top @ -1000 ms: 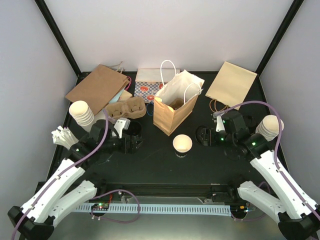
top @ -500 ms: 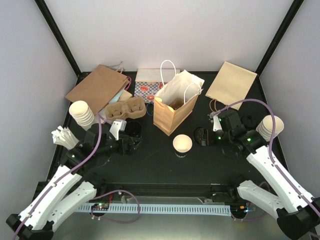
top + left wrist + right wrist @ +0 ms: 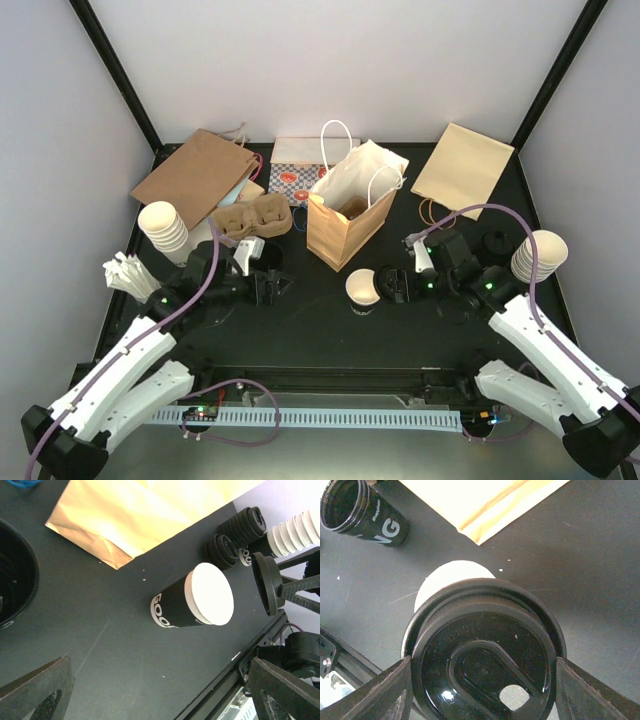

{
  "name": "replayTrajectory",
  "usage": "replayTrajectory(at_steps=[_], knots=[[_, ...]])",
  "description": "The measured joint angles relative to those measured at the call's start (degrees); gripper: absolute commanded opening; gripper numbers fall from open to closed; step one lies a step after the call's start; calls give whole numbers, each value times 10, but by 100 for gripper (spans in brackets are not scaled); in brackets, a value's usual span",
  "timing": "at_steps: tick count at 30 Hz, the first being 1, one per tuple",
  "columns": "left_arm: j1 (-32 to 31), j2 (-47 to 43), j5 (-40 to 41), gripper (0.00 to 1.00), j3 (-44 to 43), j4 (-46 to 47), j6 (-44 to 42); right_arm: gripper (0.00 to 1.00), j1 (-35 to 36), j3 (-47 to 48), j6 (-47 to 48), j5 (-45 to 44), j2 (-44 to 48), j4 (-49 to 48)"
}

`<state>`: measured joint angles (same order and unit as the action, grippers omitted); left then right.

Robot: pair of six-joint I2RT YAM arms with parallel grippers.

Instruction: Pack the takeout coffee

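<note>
A takeout coffee cup (image 3: 365, 289), black outside and white inside, stands mid-table; the left wrist view shows it (image 3: 192, 602) too. A second takeout coffee cup (image 3: 357, 512), dark inside, stands by the cardboard tray (image 3: 252, 218), its mouth at the left wrist view's edge (image 3: 10, 575). My right gripper (image 3: 400, 285) is shut on a black lid (image 3: 485, 652), held tilted above the right side of the white-inside cup (image 3: 451, 574) and apart from it. That lid (image 3: 265, 582) also shows edge-on from the left wrist. My left gripper (image 3: 272, 286) is open and holds nothing beside the dark cup.
An open brown paper bag (image 3: 345, 215) stands behind the white-inside cup. Stacks of white cups stand at the left (image 3: 163, 228) and right (image 3: 538, 255). Black lid stacks (image 3: 237, 532) sit near the right stack. Flat brown bags (image 3: 195, 175) (image 3: 462, 168) and a patterned box (image 3: 298, 175) lie at the back.
My right gripper has carried the black lid leftward, over the right side of the white-inside cup. The left gripper has shifted slightly to the right and stays open.
</note>
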<state>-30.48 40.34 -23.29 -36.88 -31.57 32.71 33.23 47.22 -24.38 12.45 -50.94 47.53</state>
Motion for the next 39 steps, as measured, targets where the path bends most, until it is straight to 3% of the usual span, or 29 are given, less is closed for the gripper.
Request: replayTrajectory(at_steps=[6,16,39], knots=[[-5,17,-27,91,25,47,21,61,49,0,-2,-31,-13,-20],[-28,38,-40,90,47,110,50,61,125,0,-12,-107,-57,-46],[-53,67,-40,90,50,145,64,61,186,31,-14,-177,-127,-64]])
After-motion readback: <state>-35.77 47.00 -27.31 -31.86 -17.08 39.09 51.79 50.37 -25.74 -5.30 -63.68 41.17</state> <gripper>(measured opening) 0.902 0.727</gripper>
